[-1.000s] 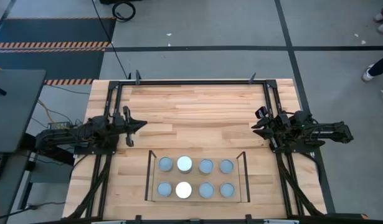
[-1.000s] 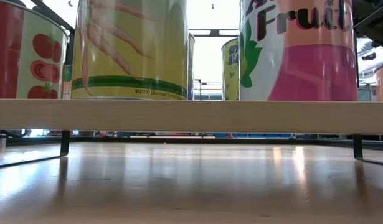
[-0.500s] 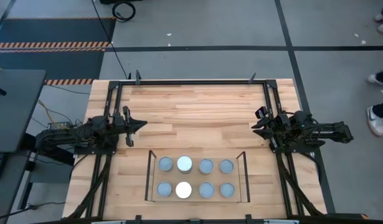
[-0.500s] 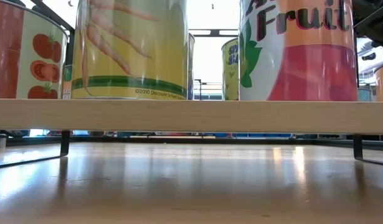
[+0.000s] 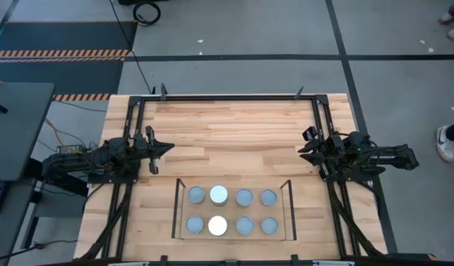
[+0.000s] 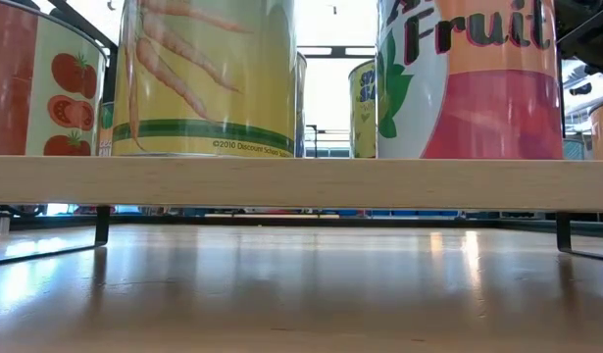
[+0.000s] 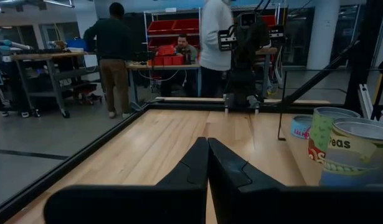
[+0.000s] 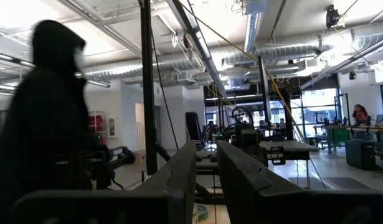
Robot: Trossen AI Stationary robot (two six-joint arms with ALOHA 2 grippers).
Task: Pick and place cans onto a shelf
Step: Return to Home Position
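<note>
Cans: you have all eight cans (image 5: 230, 209) standing upright on the shelf (image 5: 178, 219), two rows of four, none left on the bare tabletop (image 5: 234, 133).
Shelf: it sits at the table's near edge, midway between the two arms; from the low camera you see its wooden board (image 6: 301, 183) with the carrot-label can (image 6: 208, 74) and the fruit-label can (image 6: 468, 78) on it.
Left claw: your left gripper (image 5: 162, 148) rests at the left side of the table, well apart from the shelf, fingers pressed together and holding nothing; its wrist camera shows the two fingers (image 7: 194, 171) meeting over bare wood.
Right claw: your right gripper (image 5: 303, 151) waits at the right side, also away from the shelf, closed narrow and empty.
Task state: judging by the layout, placing looks finished.
Risk, sweep: if you swing either arm toward the near edge at low height, the closed fingers could knock over an end can or catch a dark frame upright (image 5: 289, 208).
Risk, crowding: the cans stand close together, so one nudged can may tip its neighbour.
Risk, room: people (image 7: 113, 59) stand beyond the table; keep your arms inside the frame.
</note>
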